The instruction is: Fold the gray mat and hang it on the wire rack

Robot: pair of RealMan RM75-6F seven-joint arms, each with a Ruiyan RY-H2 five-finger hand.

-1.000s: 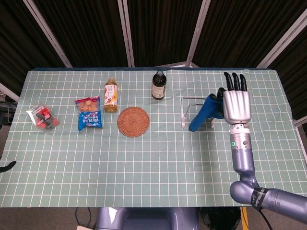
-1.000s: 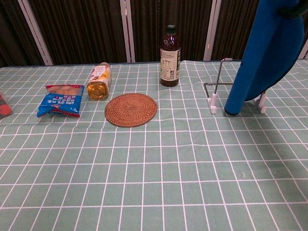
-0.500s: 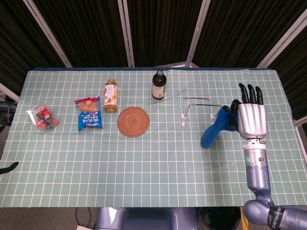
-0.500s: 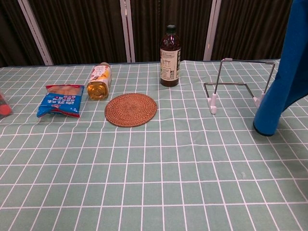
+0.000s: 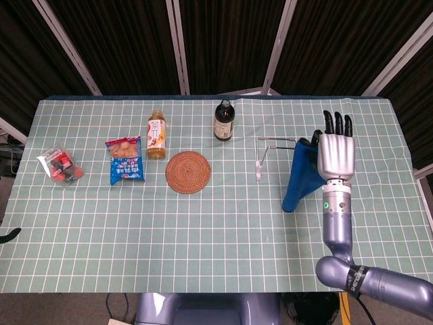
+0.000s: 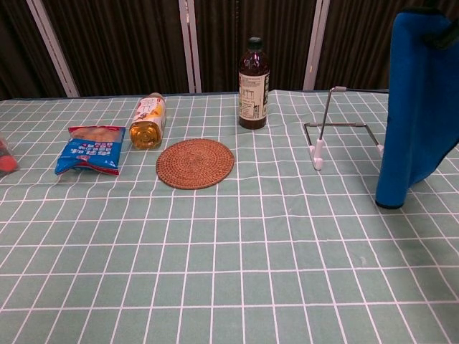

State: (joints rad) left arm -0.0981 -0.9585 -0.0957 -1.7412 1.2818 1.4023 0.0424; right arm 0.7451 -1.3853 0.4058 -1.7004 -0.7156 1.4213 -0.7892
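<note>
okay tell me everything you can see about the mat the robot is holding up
The mat looks bright blue rather than gray, smooth and flexible. It is folded and hangs nearly upright from the right hand, which holds its top edge. Its rounded lower end sits just over the checked tablecloth, beside the wire rack, not on it.

The mat (image 6: 419,107) shows blue, folded into a long hanging strip, held up at its top by the right hand (image 5: 335,154); its lower end touches or nearly touches the tablecloth; the wire rack (image 6: 343,127) stands bare just beside it, thin metal on white feet
</note>
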